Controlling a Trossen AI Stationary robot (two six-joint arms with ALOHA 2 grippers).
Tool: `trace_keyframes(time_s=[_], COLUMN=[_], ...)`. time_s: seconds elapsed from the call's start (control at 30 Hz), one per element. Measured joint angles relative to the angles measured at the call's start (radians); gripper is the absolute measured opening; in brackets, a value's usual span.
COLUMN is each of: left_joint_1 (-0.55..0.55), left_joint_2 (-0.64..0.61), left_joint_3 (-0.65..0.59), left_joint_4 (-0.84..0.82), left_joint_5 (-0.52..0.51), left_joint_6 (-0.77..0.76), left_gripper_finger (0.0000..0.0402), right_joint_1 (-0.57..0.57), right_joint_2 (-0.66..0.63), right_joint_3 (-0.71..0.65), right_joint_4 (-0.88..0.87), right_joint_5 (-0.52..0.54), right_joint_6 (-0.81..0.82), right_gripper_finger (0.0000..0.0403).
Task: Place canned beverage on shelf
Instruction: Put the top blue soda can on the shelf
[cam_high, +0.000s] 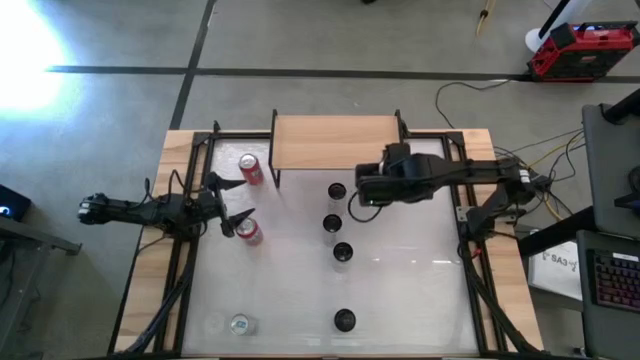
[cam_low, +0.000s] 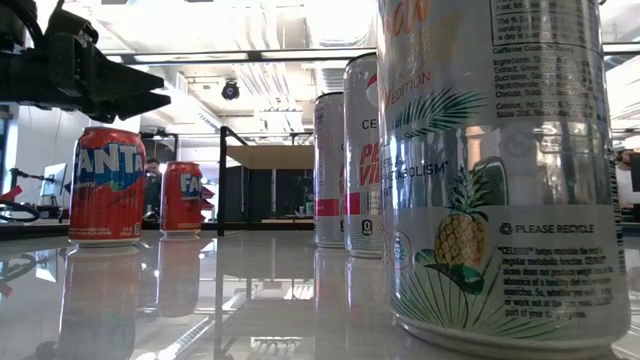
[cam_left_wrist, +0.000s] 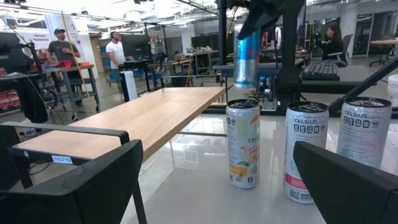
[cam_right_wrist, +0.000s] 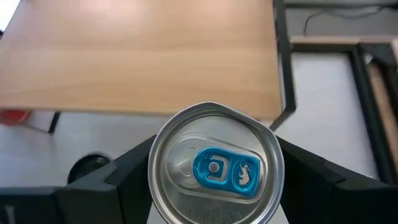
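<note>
Canned beverage (cam_right_wrist: 214, 169): one, silver top with a blue pull tab, blue and silver body, held upright in the air by the right gripper (cam_right_wrist: 214, 180), whose two dark fingers (cam_right_wrist: 124, 171) press its sides; it hangs just off the front edge of the shelf, above the white table, and from the left wrist view it shows raised (cam_left_wrist: 247, 59) higher than the standing cans

Shelf (cam_high: 335, 140): one, light tan wooden top on thin black legs, at the far middle of the table, its top bare

Table (cam_high: 400, 290): one, glossy white surface inside a black frame with wooden borders

Tall slim cans, standing: four in a rough line down the middle of the table, seen from above as dark-topped rounds, the first (cam_high: 336, 190) nearest the shelf, then the second (cam_high: 331, 223), the third (cam_high: 342, 252) and the fourth (cam_high: 344, 320) near the front edge; white labels show on the three caught in the left wrist view, one with a fruit print

Orange soda cans: two, on the table's left side, one (cam_high: 250, 167) close to the shelf's left end, the other (cam_high: 248, 231) nearer the front

Silver-topped can (cam_high: 238, 324): one, at the front left corner

Left gripper (cam_high: 235, 203): one, fingers spread wide and holding nothing, between the two orange soda cans at the table's left edge

People: at least three in the room behind, blurred
</note>
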Motion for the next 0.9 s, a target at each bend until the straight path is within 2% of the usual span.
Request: trace_keyframes(time_s=[0.43,0.8,0.9], left_joint_1=[0.0,0.0,0.0], left_joint_2=[0.0,0.0,0.0], left_joint_3=[0.0,0.0,0.0], left_joint_4=[0.0,0.0,0.0], left_joint_5=[0.0,0.0,0.0], left_joint_6=[0.0,0.0,0.0], left_gripper_finger=[0.04,0.04,0.04], right_joint_1=[-0.152,-0.307,-0.36], right_joint_2=[-0.026,-0.001,0.021], right_joint_3=[0.002,0.002,0.002], right_joint_4=[0.027,0.237,0.268], right_joint_5=[0.073,0.077,0.048], right_joint_6=[-0.145,-0.353,-0.379], right_gripper_finger=[0.026,0.026,0.026])
